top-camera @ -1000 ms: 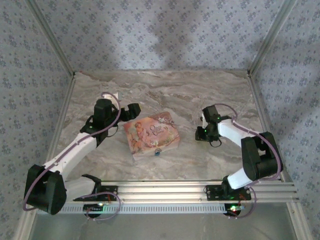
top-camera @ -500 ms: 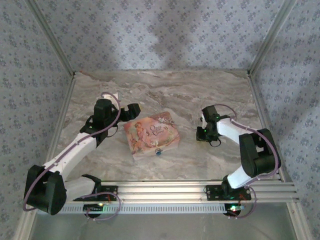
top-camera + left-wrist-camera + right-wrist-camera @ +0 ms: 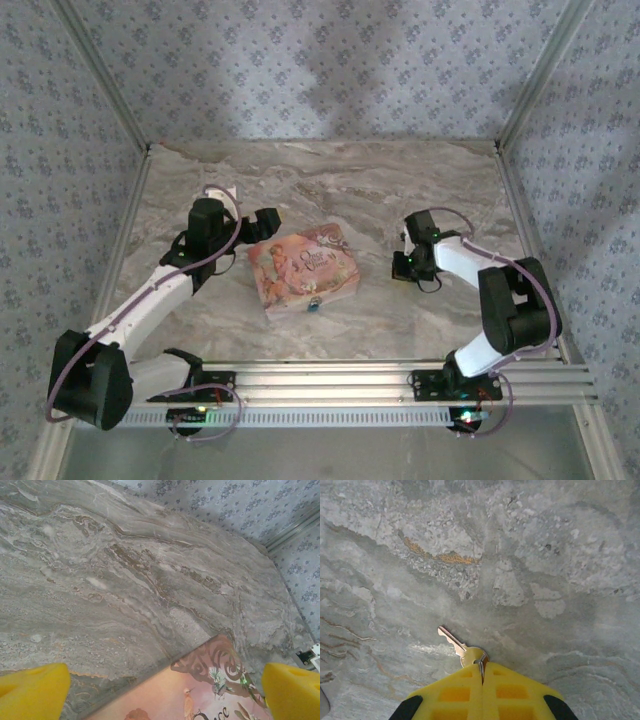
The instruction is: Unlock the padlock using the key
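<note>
A small brass key point(image 3: 457, 644) lies on the marble table to the right of the pink box point(image 3: 303, 270), its blade pointing up and left. My right gripper point(image 3: 482, 669) is shut on the key's ring end, low over the table point(image 3: 405, 265). The padlock point(image 3: 315, 303) is a tiny blue lock at the near front edge of the pink box. Over the box's far left corner, my left gripper point(image 3: 262, 225) stands open with nothing between its yellow fingers point(image 3: 31, 691); the box's pink illustrated lid point(image 3: 210, 690) lies below it.
The marble table point(image 3: 350, 190) is walled by patterned panels on three sides with metal posts at the corners. An aluminium rail point(image 3: 400, 380) runs along the near edge, carrying both arm bases.
My right gripper's jaws have closed onto the key's ring end, and its wrist has shifted slightly. The left arm and the pink box have not moved.
</note>
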Robot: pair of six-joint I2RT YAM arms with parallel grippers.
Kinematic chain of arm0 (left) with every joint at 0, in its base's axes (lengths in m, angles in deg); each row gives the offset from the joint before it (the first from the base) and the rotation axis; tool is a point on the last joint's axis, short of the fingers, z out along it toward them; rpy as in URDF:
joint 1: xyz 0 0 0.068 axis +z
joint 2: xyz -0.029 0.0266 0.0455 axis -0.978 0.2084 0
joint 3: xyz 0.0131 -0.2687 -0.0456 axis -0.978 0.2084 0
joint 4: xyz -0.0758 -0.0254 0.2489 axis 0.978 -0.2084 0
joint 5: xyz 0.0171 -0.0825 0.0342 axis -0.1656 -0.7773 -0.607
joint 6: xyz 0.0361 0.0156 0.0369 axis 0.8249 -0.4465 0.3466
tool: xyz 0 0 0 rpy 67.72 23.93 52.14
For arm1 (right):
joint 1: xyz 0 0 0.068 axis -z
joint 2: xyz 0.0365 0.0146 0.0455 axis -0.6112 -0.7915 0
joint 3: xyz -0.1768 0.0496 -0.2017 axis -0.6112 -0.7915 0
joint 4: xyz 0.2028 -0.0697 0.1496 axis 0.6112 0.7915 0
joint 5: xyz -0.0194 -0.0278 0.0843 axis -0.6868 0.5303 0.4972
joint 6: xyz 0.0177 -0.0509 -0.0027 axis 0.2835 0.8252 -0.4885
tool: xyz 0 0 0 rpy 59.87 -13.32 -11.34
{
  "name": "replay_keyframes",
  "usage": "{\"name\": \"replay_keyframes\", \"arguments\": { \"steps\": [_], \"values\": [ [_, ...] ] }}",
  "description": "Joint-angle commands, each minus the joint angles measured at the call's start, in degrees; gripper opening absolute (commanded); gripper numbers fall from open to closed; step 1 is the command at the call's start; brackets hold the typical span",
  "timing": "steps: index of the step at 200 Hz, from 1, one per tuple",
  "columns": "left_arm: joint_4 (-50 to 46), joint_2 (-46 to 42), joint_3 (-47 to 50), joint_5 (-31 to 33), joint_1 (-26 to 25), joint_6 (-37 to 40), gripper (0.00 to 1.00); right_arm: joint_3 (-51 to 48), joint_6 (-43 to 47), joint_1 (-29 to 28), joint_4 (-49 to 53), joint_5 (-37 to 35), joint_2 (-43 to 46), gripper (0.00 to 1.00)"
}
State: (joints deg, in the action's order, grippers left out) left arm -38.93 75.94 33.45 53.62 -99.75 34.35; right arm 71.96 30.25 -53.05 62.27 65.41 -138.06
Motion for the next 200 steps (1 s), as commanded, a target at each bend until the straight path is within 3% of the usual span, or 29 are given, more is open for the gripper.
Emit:
{"name": "replay_keyframes", "arguments": {
  "steps": [1,65,119,154,200],
  "values": [
    [0.61,-1.67,-1.65,-0.62,-0.37,-0.82,0.98,-2.80,-2.99,0.38,-4.68,3.76,3.53,0.00],
    [6.32,1.99,-4.24,-7.78,-1.60,-11.57,0.96,-10.31,-12.82,0.88,-22.19,8.08,16.98,0.00],
    [7.77,9.98,-13.20,-11.39,-9.40,-13.91,0.86,-14.68,-20.01,-4.83,-39.79,0.58,27.51,0.00],
    [9.43,16.07,-18.16,-12.17,-14.58,-14.60,0.75,-14.31,-20.12,-10.49,-46.40,-3.16,28.37,0.00],
    [10.77,21.87,-21.83,-14.21,-17.87,-15.48,0.63,-11.80,-17.83,-15.34,-46.83,-4.12,27.50,0.00]
  ]
}}
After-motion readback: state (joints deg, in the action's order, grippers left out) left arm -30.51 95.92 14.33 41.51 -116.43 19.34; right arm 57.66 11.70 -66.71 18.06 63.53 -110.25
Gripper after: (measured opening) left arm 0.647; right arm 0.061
